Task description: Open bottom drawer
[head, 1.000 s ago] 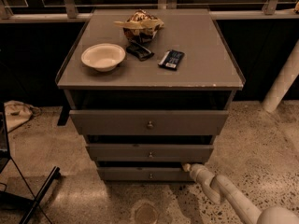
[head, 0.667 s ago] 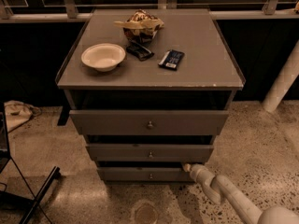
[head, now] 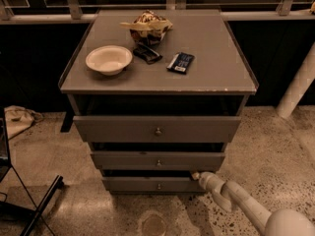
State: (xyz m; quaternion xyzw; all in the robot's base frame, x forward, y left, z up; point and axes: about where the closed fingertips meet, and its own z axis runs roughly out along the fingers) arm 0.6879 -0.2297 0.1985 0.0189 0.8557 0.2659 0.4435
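Speckled terrazzo floor [head: 275, 146] lies below a dark glazed wall with pale rails. A grey three-drawer cabinet with a flat lipped top [head: 211, 38] stands at centre. The wide grey top drawer front [head: 118, 129] sits above the narrower middle drawer front [head: 128, 160]. The slim grey bottom drawer [head: 133, 184] is lowest, just above the floor, with a small round metal knob [head: 158, 186] at its centre.

The white robot arm [head: 241, 203] enters from the lower right. The gripper [head: 197, 175] is at the right end of the bottom drawer's upper edge. It is shut; whether it grips anything cannot be told.

On the top:
- White round bowl [head: 109, 59], near the left edge.
- Crumpled yellow-brown snack bag [head: 147, 26], near the rear edge.
- Dark blue flat packet [head: 180, 62], centre; pale label unreadable.
- Small black object [head: 147, 53], just in front of the bag.
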